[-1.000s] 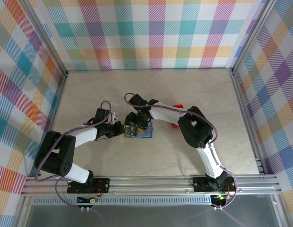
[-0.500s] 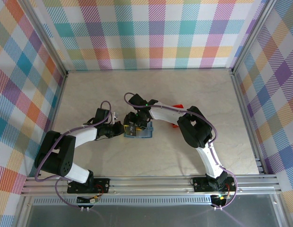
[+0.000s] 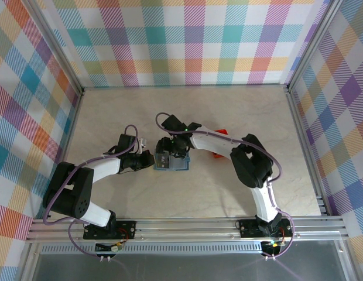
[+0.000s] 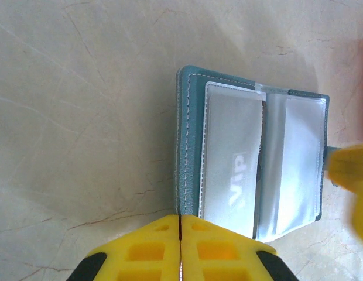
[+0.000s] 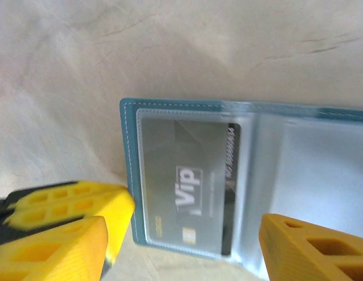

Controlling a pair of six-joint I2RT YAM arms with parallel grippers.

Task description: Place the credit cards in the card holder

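The left pincer (image 4: 180,225) is holding its yellow fingers tight together, and their tips are meeting the lower left corner of the holder (image 4: 190,140) in the left wrist view (whether a sliver of the teal edge is caught between them I cannot tell). The holder is lying open and flat on the pale marbled surface (image 3: 111,111), just left of the centre of the top view, with its clear pockets facing up. A grey card (image 5: 184,187) marked "Vip" is sitting inside the left-hand pocket in the right wrist view, under the clear film. The pocket to its right is looking pale and glossy, and its contents are too blurred to tell. The right pincer (image 5: 181,237) is hanging over the holder with its fingers standing wide apart, one at the lower left and one at the lower right of its own view, gripping nothing. In the top view the left pincer is sitting at the holder's left edge and the right one at its upper edge. A red tray (image 3: 220,132) is peeking out from behind the right arm, right of the holder.
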